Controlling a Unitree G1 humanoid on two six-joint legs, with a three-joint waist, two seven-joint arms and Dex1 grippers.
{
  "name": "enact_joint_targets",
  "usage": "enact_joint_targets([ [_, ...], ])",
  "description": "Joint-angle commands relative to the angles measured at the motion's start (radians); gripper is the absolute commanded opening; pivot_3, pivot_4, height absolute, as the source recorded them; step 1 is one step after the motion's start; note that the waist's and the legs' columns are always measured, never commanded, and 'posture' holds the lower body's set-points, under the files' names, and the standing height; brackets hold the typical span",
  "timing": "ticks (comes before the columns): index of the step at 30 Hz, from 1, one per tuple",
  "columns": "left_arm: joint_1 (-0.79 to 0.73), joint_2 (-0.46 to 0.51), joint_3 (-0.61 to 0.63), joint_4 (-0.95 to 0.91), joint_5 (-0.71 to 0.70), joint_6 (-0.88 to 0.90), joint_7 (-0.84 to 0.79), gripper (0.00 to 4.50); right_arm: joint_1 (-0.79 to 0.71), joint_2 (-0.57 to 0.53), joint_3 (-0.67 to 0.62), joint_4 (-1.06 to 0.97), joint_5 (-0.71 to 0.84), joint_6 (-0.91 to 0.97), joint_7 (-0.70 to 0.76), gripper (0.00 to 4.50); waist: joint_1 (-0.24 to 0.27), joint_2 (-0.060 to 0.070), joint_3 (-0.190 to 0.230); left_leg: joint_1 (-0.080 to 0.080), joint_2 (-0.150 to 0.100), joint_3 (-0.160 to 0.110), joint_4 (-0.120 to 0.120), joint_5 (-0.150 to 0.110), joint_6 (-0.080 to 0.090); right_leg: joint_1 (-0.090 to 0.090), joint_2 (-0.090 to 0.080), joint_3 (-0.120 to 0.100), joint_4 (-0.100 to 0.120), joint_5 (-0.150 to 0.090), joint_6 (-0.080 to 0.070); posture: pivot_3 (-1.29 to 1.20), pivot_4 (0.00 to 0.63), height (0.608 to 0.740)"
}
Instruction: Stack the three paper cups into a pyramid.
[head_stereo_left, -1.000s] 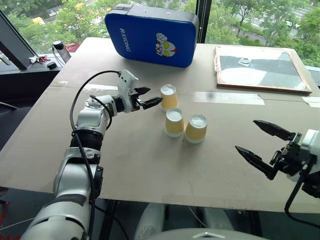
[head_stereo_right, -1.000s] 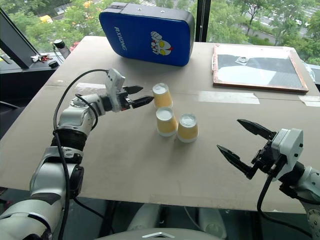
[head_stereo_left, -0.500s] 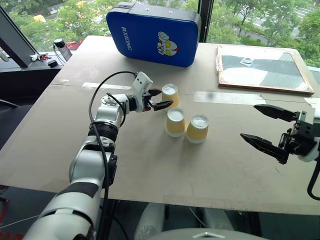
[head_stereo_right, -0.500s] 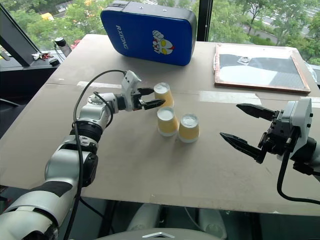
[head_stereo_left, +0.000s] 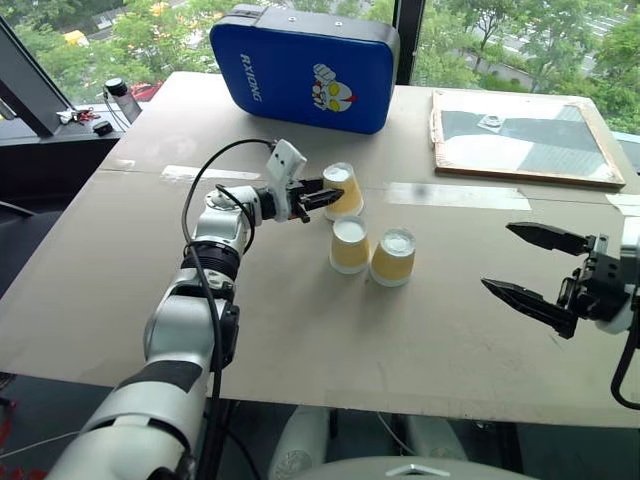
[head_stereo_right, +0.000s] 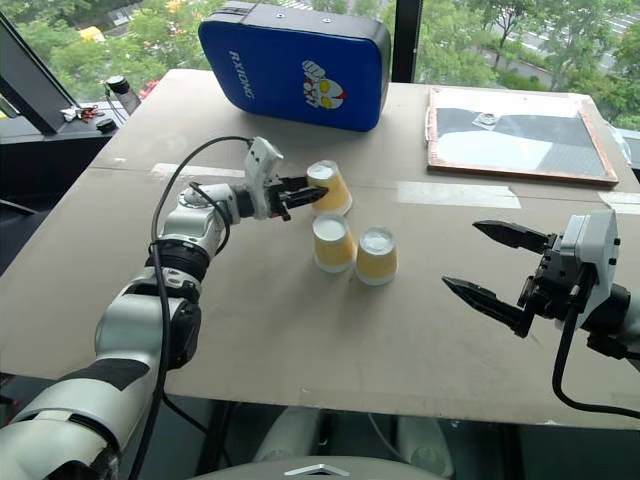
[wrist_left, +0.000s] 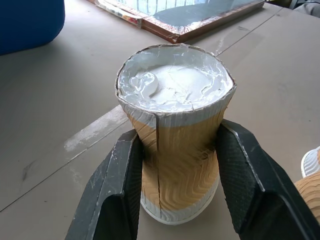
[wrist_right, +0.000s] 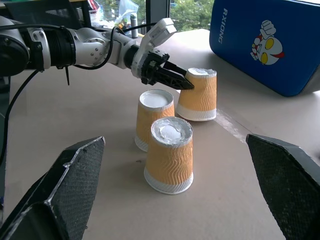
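1. Cups: three paper cups, all upside down on the worktop (head_stereo_left: 300, 330), no pyramid built.
2. Far cup (head_stereo_left: 342, 190) sat tilted, leaning toward the left arm, its base edge at or just off the board; can't tell which.
3. Left gripper (head_stereo_left: 322, 197) had its jaws clenched on the far cup's sides; the wrist view showed both black fingers (wrist_left: 112, 195) pressed against the yellow-tan wall, the cup (wrist_left: 175, 135) slightly squeezed.
4. Middle cup (head_stereo_left: 349, 245) and near cup (head_stereo_left: 393, 257) stood upright side by side, touching or nearly so, just in front of the gripped one.
5. Right gripper (head_stereo_left: 533, 272) hovered over the worktop's right side, well apart from the cups, jaws released and spread wide, holding nothing.
6. Blue case (head_stereo_left: 305, 65) lay at the far edge; framed board (head_stereo_left: 525, 138) at far right.
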Motion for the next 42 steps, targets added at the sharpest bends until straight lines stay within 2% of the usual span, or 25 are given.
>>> enact_joint_targets([
  [1,0.043,0.056,0.074,-0.314,-0.140,0.144,-0.078,1.62,0.014,0.012,-0.036,-0.017,-0.005,-0.031,0.022,4.50,-0.003,0.000,0.000,0.000,0.000,0.000,0.000,0.000,0.000,0.000,0.000,0.000,0.000,0.000,0.000,0.00,0.150,0.740],
  [7,0.178,0.153,0.052,-0.851,-0.339,0.518,-0.112,1.62,0.076,0.033,-0.071,-0.008,-0.016,-0.055,0.059,4.50,0.005,0.000,0.000,0.000,0.001,0.000,0.000,0.000,0.000,0.001,-0.001,0.000,-0.001,0.000,0.000,0.00,0.150,0.740],
  [12,0.202,0.159,-0.023,-1.014,-0.321,0.597,-0.041,1.62,0.120,0.037,-0.100,0.004,-0.030,-0.069,0.092,4.50,0.008,0.001,0.000,0.004,0.001,-0.003,0.003,0.000,0.000,0.006,0.000,-0.002,0.000,0.000,0.000,0.00,0.150,0.740],
  [18,0.197,0.139,-0.102,-1.053,-0.263,0.618,0.056,1.62,0.155,0.049,-0.114,-0.010,-0.041,-0.082,0.099,4.50,0.006,0.001,0.000,0.005,0.001,-0.003,0.004,0.000,0.000,0.008,0.000,-0.002,0.000,0.000,0.000,0.00,0.150,0.740],
  [41,0.243,0.142,-0.160,-1.025,-0.217,0.524,0.014,1.62,0.196,0.090,-0.111,-0.029,-0.070,-0.122,0.090,4.50,0.006,0.001,0.000,0.004,0.000,-0.004,0.004,0.000,0.000,0.008,0.000,-0.003,-0.001,0.000,0.000,0.00,0.150,0.740],
  [42,0.244,0.141,-0.163,-1.022,-0.210,0.512,0.014,2.60,0.195,0.090,-0.109,-0.029,-0.070,-0.121,0.089,4.50,0.007,0.001,0.000,0.004,0.000,-0.004,0.004,0.000,0.000,0.008,0.000,-0.003,-0.001,0.000,0.000,0.00,0.150,0.740],
])
